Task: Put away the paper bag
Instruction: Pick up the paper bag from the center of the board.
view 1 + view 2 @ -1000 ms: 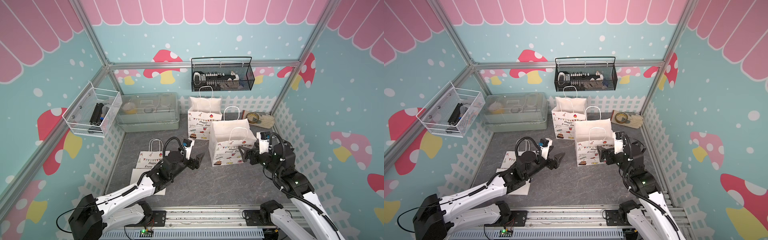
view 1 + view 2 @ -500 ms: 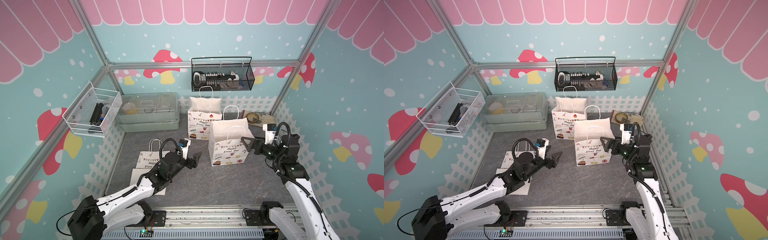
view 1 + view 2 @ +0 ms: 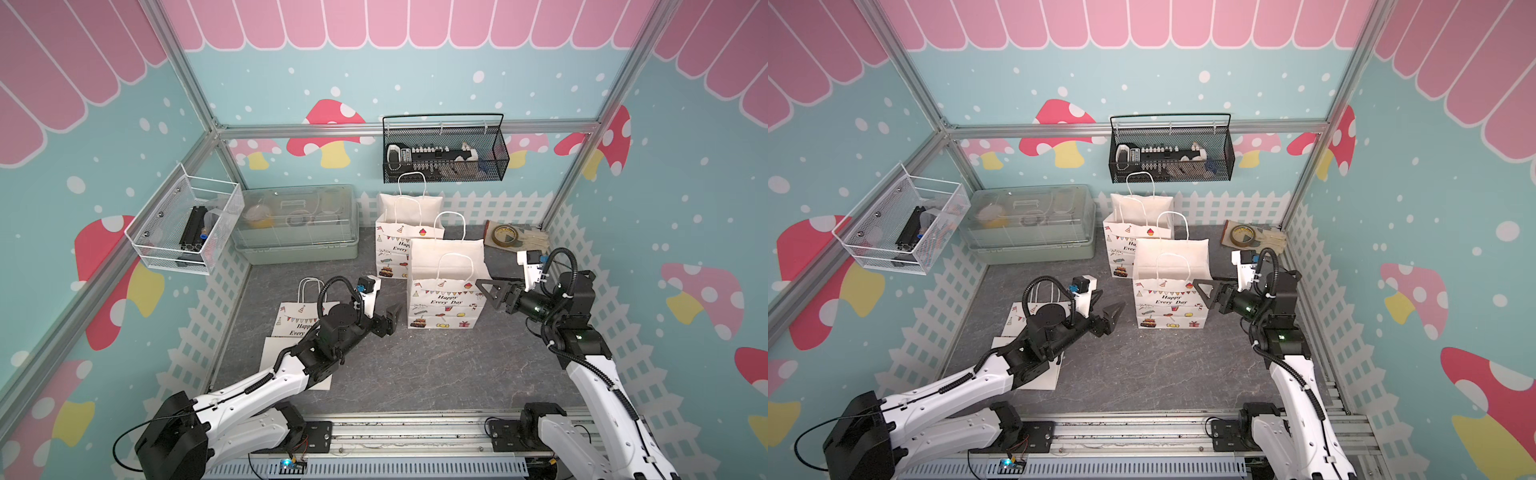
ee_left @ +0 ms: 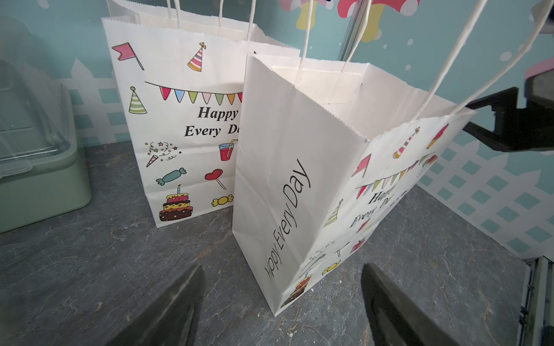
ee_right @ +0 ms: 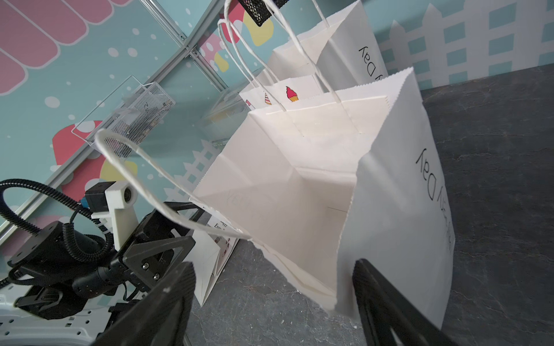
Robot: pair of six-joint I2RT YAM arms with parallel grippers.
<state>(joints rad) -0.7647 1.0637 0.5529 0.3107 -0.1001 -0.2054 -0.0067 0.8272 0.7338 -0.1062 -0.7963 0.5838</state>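
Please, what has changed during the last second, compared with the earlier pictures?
The right gripper turned and shifted slightly, staying up beside the front bag at its right rim. The open jaws straddle that rim, gripping nothing. The left gripper, the back bag and the flat bag stayed put.

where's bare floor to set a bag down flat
Widest bare floor: between the open front bag and the base rail. A smaller strip lies between the green lidded box and the flat bags. Crowded: back right, with the rear bag, tape roll, right gripper.
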